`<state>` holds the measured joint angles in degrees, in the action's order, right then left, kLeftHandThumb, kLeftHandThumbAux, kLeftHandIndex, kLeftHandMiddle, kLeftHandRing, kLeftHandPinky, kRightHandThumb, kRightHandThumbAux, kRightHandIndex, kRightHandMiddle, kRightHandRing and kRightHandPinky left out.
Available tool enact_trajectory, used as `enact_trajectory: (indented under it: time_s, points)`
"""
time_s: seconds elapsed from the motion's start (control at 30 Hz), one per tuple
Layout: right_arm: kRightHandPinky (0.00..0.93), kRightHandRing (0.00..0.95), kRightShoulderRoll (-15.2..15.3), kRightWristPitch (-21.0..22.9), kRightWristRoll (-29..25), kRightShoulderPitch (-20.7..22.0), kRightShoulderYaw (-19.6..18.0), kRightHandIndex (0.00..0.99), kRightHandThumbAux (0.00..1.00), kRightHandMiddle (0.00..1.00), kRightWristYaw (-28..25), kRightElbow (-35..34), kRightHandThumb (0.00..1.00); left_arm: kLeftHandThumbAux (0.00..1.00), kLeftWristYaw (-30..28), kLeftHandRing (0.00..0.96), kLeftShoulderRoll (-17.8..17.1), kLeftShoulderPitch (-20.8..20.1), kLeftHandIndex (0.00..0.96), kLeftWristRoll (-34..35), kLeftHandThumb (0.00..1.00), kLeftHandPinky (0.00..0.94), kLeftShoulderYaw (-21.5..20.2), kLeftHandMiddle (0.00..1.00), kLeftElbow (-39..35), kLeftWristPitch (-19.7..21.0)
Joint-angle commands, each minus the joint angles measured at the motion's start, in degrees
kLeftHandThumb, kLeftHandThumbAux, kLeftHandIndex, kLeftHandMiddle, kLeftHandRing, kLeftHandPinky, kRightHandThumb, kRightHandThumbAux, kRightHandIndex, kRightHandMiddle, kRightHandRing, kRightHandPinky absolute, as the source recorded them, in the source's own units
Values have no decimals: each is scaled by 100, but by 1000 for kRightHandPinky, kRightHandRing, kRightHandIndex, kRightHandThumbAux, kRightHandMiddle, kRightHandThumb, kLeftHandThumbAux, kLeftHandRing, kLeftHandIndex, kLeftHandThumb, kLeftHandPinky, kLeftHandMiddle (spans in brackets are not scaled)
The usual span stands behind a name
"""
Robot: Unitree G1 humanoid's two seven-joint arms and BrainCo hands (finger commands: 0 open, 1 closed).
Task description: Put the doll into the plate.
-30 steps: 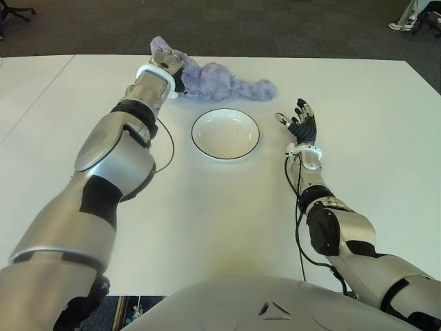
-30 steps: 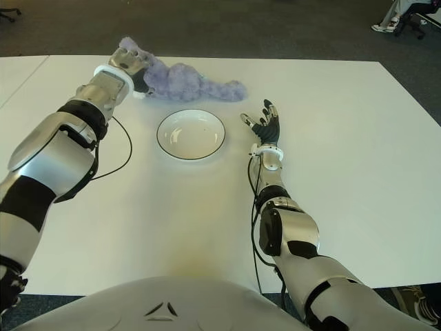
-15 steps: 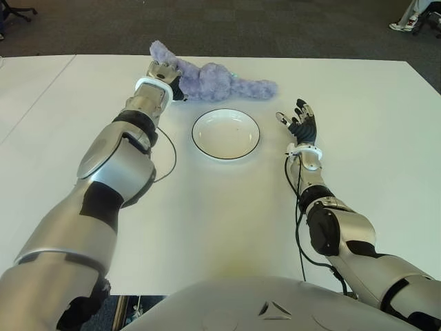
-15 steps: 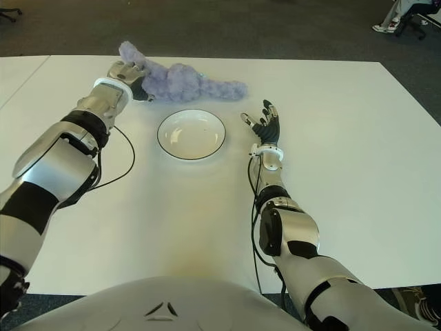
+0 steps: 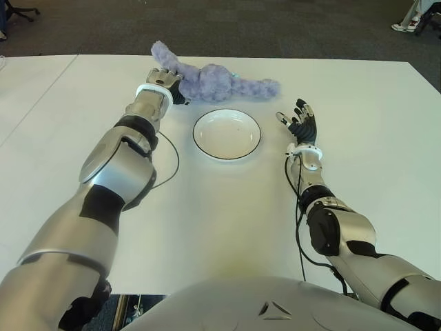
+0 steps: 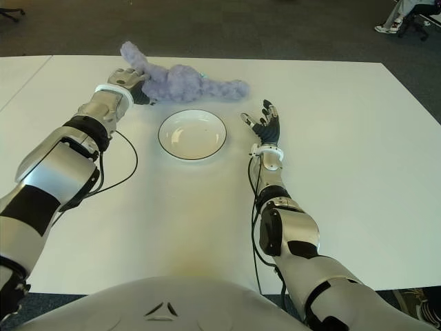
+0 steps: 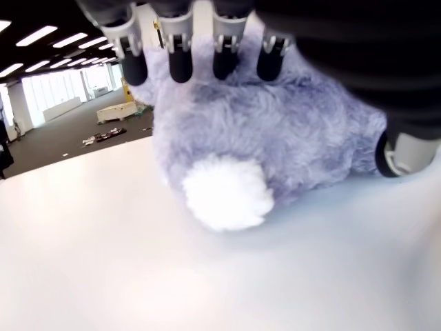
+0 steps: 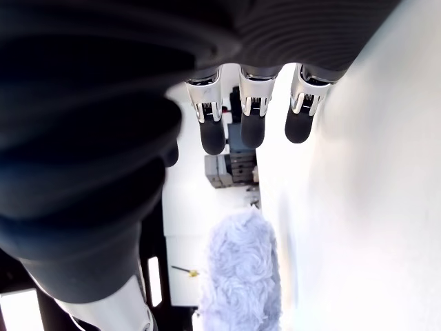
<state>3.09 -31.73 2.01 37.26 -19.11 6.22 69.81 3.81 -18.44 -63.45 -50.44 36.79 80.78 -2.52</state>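
Behind the plate (image 5: 227, 134) the doll (image 5: 213, 77) lies crosswise — left hand (image 5: 162, 80) gripping its left end — right hand (image 5: 300, 126) open.

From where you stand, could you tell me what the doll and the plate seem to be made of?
The doll, under the left robot hand, looks like soft lilac plush: fuzzy pile, white tuft. The plate looks glazed ceramic, possibly melamine: smooth, glossy white, thin dark rim.

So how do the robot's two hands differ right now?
The left robot hand reaches to the far side of the white table, while the right robot hand shows to the right of the round white plate. The left's fingers close over the fluffy purple doll; the right's are spread, holding nothing. Both show above the table.
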Motion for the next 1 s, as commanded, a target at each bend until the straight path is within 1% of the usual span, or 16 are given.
enact_trajectory:
  time_s: [0.03,0.1,0.13,0.27,0.4,0.53,0.63,0.7,0.8,0.87,0.9,0.97,1.0]
  points:
    - [80,72,-421,743,-89,-1334,-86,155,891,112,-35,842,244,362,-354,16,205,487,0,27,263,94,6,0,43,-229]
    - [81,73,-425,724,-95,-1338,-90,156,892,113,-36,840,251,364,-341,16,205,491,0,20,263,94,11,0,41,-238]
    - [74,73,-428,705,-97,-1343,-92,160,896,115,-36,839,254,364,-339,13,206,496,0,12,259,73,20,0,40,-255]
    - [49,67,-428,662,-112,-1364,-119,163,902,115,-60,844,263,373,-291,0,236,560,0,-35,249,47,83,0,29,-370]
    - [51,70,-430,592,-111,-1380,-128,164,903,119,-60,842,280,378,-171,0,227,696,0,-84,241,41,185,0,-23,-649]
    - [45,65,-415,605,-82,-1386,-102,155,897,111,-63,844,274,381,-174,0,160,714,0,-92,251,46,224,0,-66,-898]
    - [42,59,-405,624,-47,-1384,-66,144,894,103,-66,847,247,384,-241,0,-2,744,0,-115,268,57,282,0,-142,-1317]
    - [42,56,-405,630,-33,-1381,-51,137,892,99,-57,847,228,388,-254,0,-61,760,0,-139,279,53,322,0,-170,-1492]
    - [42,54,-405,615,-1,-1383,-21,130,891,95,-33,848,211,384,-181,0,-239,852,0,-194,280,50,445,0,-335,-2005]
    - [43,54,-414,615,3,-1375,-17,125,890,93,-37,849,203,373,-188,0,-304,883,0,-196,289,51,504,0,-406,-2223]
    - [44,54,-424,625,-13,-1364,-31,125,891,93,-62,851,201,372,-201,0,-394,930,0,-216,288,49,565,0,-511,-2464]
    - [47,56,-435,635,-32,-1351,-47,126,888,92,-91,852,196,372,-241,0,-536,1000,0,-234,274,29,643,0,-686,-2815]
    - [47,56,-440,638,-32,-1345,-47,125,886,91,-94,852,194,375,-263,0,-585,1019,0,-233,265,22,663,0,-745,-2923]
